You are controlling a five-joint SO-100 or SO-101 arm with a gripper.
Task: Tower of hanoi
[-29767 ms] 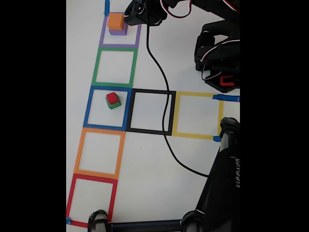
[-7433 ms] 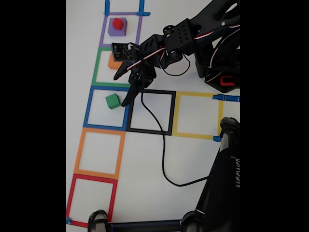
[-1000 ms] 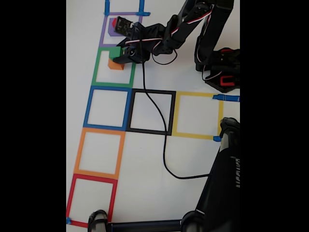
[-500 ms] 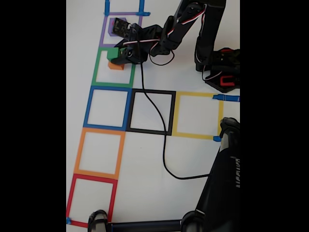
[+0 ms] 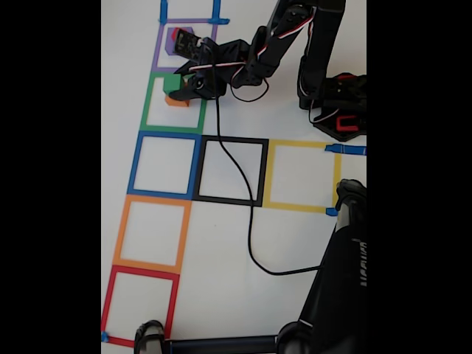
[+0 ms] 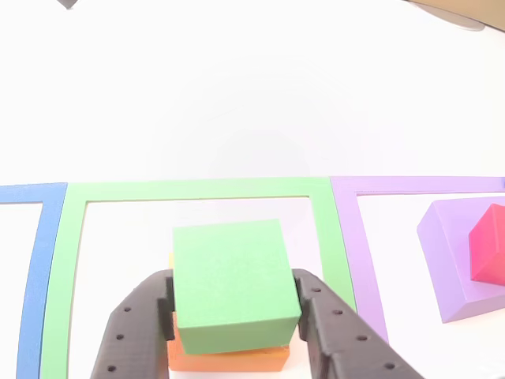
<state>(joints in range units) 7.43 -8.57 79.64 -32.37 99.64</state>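
Claw grips green cube atop orange cube in green square; red on purple right.

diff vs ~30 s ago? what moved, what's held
The orange cube went from atop the purple cube to the green tape square. The red cube went from the green cube to the purple one. The green cube left the blue square and now sits on the orange one, with the gripper around it. The purple cube and tape squares stayed put.
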